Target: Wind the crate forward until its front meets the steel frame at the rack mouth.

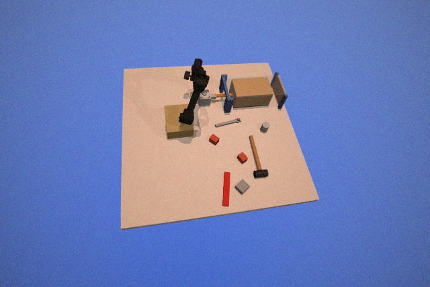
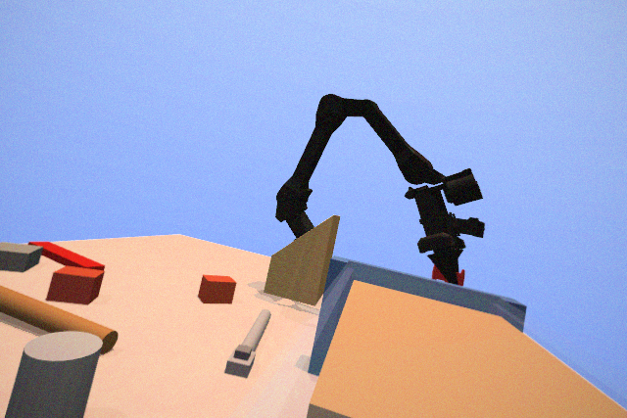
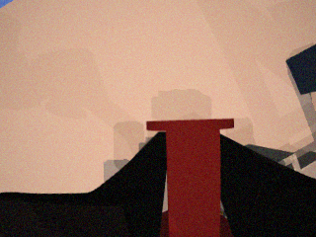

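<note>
My gripper [image 2: 451,275] [image 3: 185,138] is shut on the red winch handle [image 2: 436,273] [image 3: 193,183], whose flanged end points up in the wrist view. In the top view the arm hides the fingers, close to the grey winch [image 1: 204,100]. Whether the square key is in the winch hole is hidden. An orange strap [image 1: 221,95] runs from the winch through the blue frame [image 1: 230,103] [image 2: 430,285] [image 3: 303,71] to the brown crate [image 1: 251,86] [image 2: 430,348]. The crate sits flat just behind the frame; the exact gap cannot be told. The clear panels cannot be made out.
A tan block [image 1: 179,113] [image 2: 299,271] is at the arm's base. A wrench [image 1: 227,123] [image 2: 257,330], two red blocks [image 1: 213,139] [image 1: 242,157], a grey cylinder [image 1: 264,127], a hammer [image 1: 254,153], a grey block [image 1: 242,186] and a red bar [image 1: 226,188] lie on the bench.
</note>
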Robot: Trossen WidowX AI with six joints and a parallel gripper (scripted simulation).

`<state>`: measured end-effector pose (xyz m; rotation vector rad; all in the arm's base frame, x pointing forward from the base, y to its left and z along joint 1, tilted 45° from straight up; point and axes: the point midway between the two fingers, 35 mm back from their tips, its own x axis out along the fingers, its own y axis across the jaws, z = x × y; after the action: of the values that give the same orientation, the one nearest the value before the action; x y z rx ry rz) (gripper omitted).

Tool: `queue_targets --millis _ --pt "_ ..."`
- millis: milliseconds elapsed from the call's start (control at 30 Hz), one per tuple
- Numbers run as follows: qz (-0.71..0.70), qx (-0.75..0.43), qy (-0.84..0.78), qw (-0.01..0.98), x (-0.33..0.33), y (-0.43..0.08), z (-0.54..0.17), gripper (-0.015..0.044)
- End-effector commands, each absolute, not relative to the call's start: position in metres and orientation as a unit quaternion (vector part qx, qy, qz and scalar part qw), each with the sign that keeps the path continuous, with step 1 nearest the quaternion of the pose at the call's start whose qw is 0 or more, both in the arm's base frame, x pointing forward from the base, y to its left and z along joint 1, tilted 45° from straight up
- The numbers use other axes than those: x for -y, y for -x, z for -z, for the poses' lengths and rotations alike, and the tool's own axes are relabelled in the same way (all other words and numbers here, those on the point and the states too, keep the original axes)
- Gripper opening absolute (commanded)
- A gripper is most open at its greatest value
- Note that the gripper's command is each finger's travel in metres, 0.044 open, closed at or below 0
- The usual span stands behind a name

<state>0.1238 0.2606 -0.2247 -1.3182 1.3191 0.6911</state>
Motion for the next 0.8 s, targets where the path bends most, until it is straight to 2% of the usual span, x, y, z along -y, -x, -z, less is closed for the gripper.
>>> queue_targets --millis 0,767 --pt "-0.292 -0.566 0.557 0.532 -0.251 -0.112 0.221 0.0" --pt "-0.292 -0.567 0.557 0.532 -0.238 -0.095 0.21 0.0"
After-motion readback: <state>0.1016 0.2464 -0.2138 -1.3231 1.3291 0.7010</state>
